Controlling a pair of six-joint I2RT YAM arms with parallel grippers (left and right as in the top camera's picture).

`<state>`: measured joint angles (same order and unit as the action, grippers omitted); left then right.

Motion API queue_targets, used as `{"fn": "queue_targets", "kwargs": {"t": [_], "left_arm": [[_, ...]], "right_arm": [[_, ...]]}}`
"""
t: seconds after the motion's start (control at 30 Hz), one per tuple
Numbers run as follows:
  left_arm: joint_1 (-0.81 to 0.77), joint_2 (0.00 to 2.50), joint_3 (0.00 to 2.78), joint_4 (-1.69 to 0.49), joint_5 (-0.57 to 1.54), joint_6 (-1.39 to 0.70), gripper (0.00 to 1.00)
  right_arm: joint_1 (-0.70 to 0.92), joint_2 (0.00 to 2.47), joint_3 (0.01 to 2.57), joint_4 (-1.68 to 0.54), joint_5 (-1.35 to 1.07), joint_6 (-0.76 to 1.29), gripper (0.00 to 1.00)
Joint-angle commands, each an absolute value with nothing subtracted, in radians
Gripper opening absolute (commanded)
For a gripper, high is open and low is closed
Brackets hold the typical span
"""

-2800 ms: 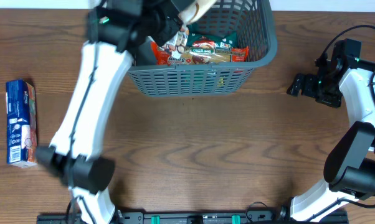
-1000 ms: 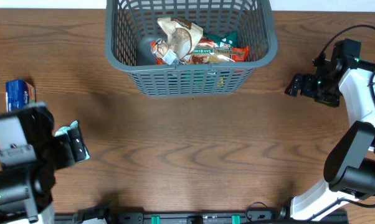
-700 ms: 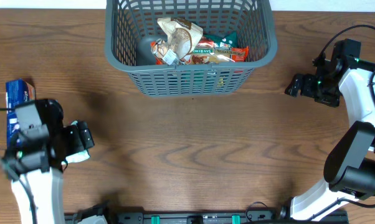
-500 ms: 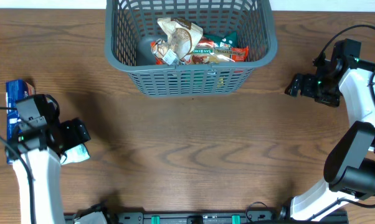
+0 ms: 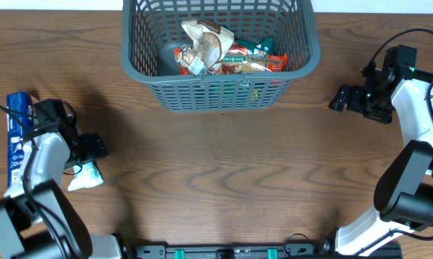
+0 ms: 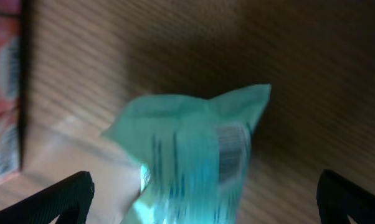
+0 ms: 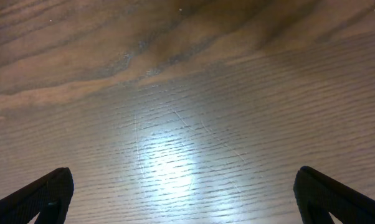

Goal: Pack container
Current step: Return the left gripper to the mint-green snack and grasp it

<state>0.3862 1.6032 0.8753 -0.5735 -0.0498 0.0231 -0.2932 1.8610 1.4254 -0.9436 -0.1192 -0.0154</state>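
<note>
both spread wide: left gripper (image 6: 197, 202) over a teal packet (image 6: 190, 146), right gripper (image 7: 183, 199) over wood (image 5: 224, 165) beside the container (image 5: 216, 95).

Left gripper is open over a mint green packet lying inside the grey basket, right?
No. The left gripper is open over the mint green packet, but the packet lies on the table, not inside the grey basket, as the overhead view shows.

Left arm is gone from above the container (image 5: 220, 90) and is now low at the counter's left edge. Beige packet (image 5: 206, 43) it carried now lies in the container on the others. Left tool (image 6: 205, 196), fingers spread, now sits over teal packet (image 5: 85, 176) beside blue box (image 5: 19, 137).
</note>
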Motion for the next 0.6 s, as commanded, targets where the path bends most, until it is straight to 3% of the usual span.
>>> {"fn": "queue_targets", "kwargs": {"t": [0.0, 0.2, 0.23, 0.47, 0.5, 0.57], "left_arm": [[0.392, 1.662, 0.871, -0.551, -0.045, 0.033, 0.99], [0.392, 1.755, 0.871, -0.536, -0.040, 0.033, 0.96], [0.392, 1.766, 0.871, -0.537, -0.028, 0.033, 0.91], [0.392, 1.769, 0.872, -0.582, 0.088, 0.033, 0.22], [0.392, 1.764, 0.874, -0.592, 0.103, 0.031, 0.06], [0.392, 1.750, 0.886, -0.622, 0.146, 0.028, 0.06]], "right_arm": [[-0.287, 1.861, 1.425, -0.949, -0.123, -0.032, 0.99], [-0.286, 1.861, 1.425, -0.954, -0.120, -0.032, 0.99], [-0.286, 1.861, 1.425, -0.954, -0.120, -0.032, 0.99], [-0.286, 1.861, 1.425, -0.954, -0.120, -0.032, 0.99], [-0.286, 1.861, 1.425, -0.954, -0.120, -0.032, 0.99], [-0.286, 1.861, 1.425, -0.954, -0.120, -0.032, 0.99]]}}
